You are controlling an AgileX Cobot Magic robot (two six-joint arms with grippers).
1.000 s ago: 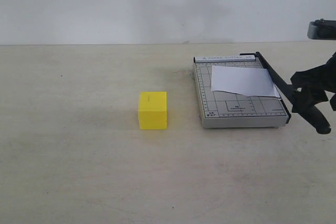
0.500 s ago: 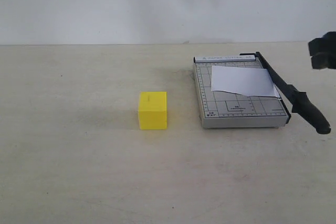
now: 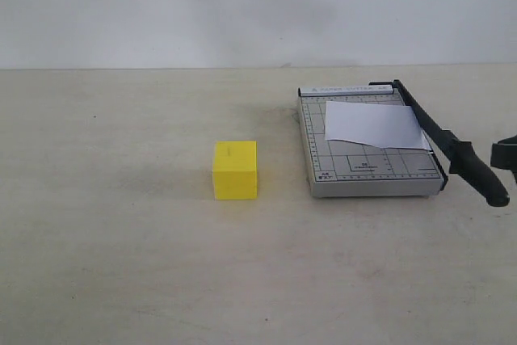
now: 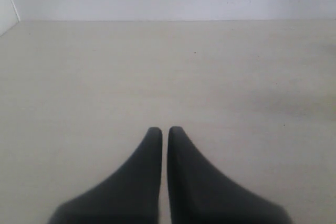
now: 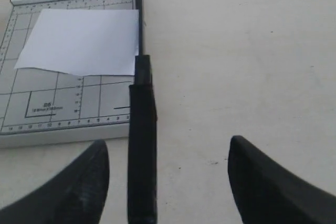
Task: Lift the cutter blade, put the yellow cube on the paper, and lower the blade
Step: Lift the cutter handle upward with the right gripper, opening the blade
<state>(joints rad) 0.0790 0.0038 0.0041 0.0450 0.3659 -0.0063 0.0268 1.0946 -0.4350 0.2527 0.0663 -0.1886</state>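
Observation:
The yellow cube (image 3: 235,170) stands on the table, left of the grey gridded cutter board (image 3: 363,169). The white paper (image 3: 373,124) lies on the board's far half. The cutter blade (image 3: 440,139) lies down along the board's right edge, its thick handle jutting past the front. My right gripper (image 3: 505,153) shows at the exterior view's right edge, just right of the handle. In the right wrist view the right gripper (image 5: 168,150) is open, with the blade handle (image 5: 143,145) between its fingers, touching neither. My left gripper (image 4: 165,129) is shut over bare table.
The paper (image 5: 81,40) and board (image 5: 63,108) also show in the right wrist view. A pale wall runs behind the beige table (image 3: 121,264). The left arm is out of the exterior view.
My right gripper left the blade handle, rose toward the upper right, then came down low at the right edge beside the handle. Blade, cube and paper have not moved.

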